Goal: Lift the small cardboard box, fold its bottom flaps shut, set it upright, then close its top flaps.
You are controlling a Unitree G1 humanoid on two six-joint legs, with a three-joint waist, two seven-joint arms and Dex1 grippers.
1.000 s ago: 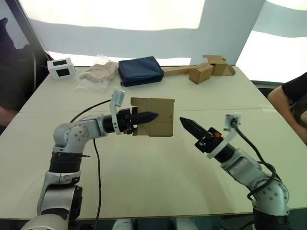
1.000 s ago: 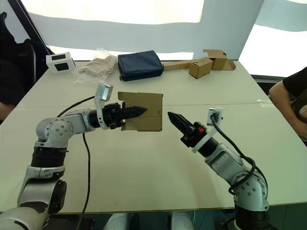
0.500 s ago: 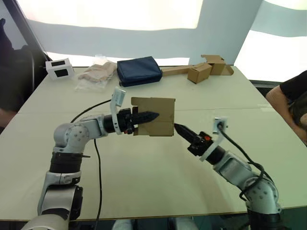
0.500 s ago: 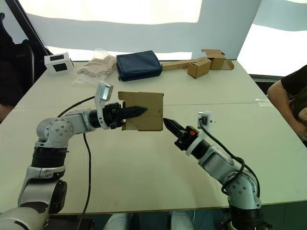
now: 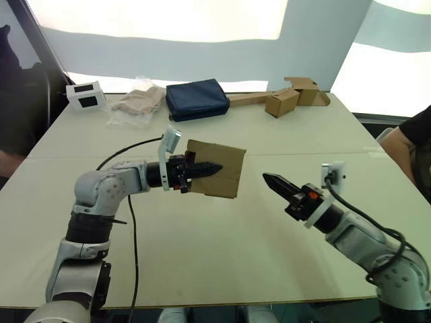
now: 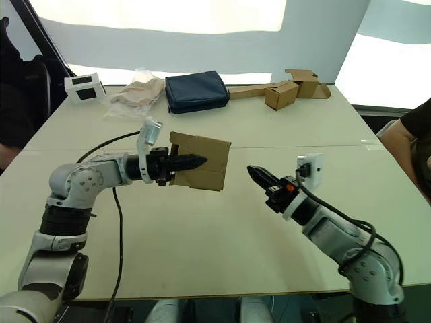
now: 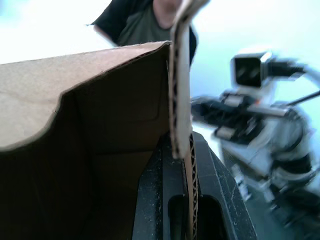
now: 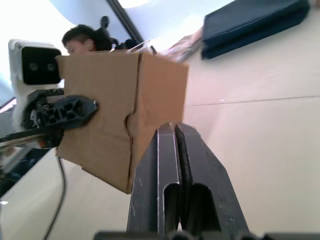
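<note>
Now the left gripper (image 5: 205, 169) pinches the box (image 5: 217, 169) wall aloft; the right gripper (image 5: 275, 182), closed and empty, should press the flaps squarely.

left gripper (image 5: 210, 169): arm bent across, fingers clamped together | right gripper (image 5: 273, 180): arm stretched forward-left, fingers pressed closed

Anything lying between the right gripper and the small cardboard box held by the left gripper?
Nothing: in the left eye view, bare table separates the right gripper from the small cardboard box.
</note>
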